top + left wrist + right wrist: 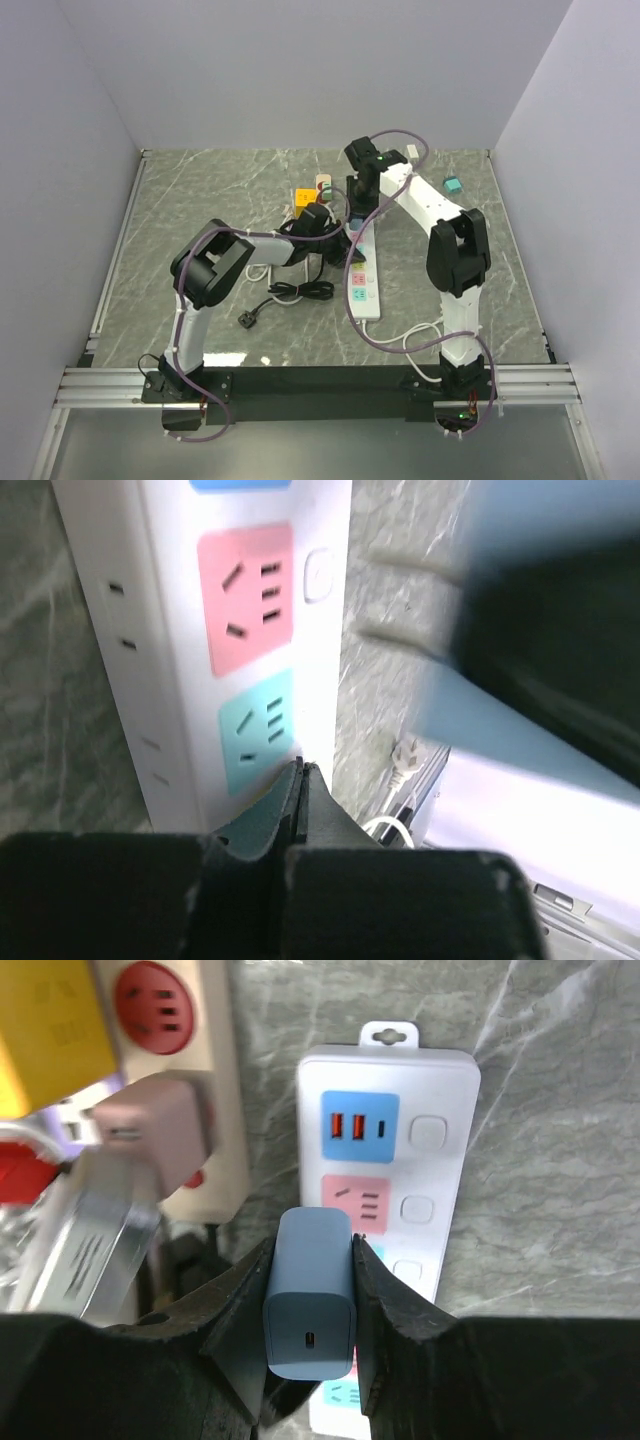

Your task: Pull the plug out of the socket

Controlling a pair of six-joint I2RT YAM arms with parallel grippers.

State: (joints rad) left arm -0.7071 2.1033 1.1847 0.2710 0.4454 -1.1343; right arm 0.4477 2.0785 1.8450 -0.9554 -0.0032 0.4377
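Blue plug tight between right jaws

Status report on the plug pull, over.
Right hand shut on blue plug, over pink socket of white power strip. Left hand shut, empty, tips by teal socket. Beige strip alongside, not blocking.

Pwr strip: glossy white plastic; plug: matt blue plastic; table: smooth, marble-look.

- Plug covers part of the strip; its prongs are in sight but blurred.
- Left wrist view: a big dark-and-blue shape at right, the plug in the right jaws, blurred.
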